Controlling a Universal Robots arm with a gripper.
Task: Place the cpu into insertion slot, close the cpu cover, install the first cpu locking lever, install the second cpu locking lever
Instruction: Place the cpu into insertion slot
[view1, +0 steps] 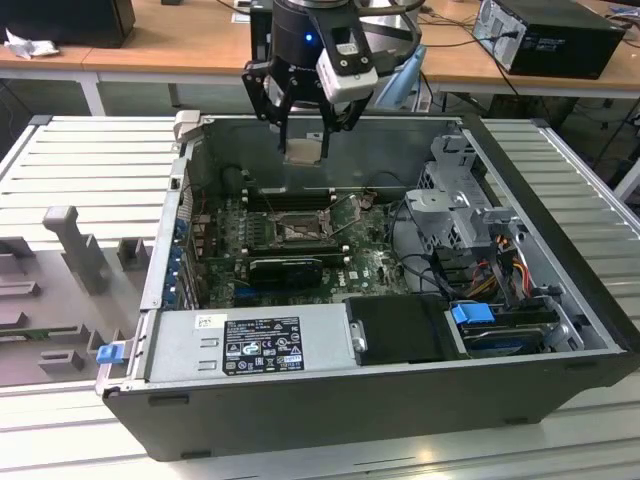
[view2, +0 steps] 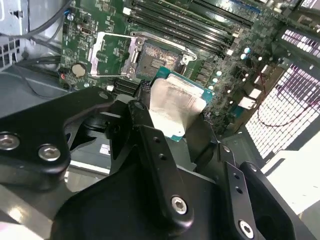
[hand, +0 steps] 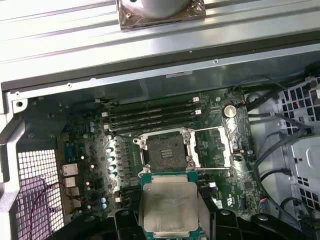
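On the exterior view's left, we see the wall of the open computer case. Next to it, the green motherboard lies flat on the case floor.

Near the middle, the gripper hangs over the board. Its jaws are clamped on the cpu, with one dark finger on each side edge. The shiny metal face of the cpu looks up at the wrist cameras.

We think the cpu is light, thin and stiff. Its smooth metal top may be slippery. The side we cannot see is likely easy to hurt. So the edges are the best place to hold it, and that is where the fingers sit now.

The insertion slot lies on the board below the cpu, with air between them. They are not touching. In both wrist views the cpu's edge sits just beside the slot, not over its dark middle. The cpu cover is swung open and lies beside the slot, so the slot is bare.

On the exterior view's right stands the grey drive cage, with coloured cables near it.
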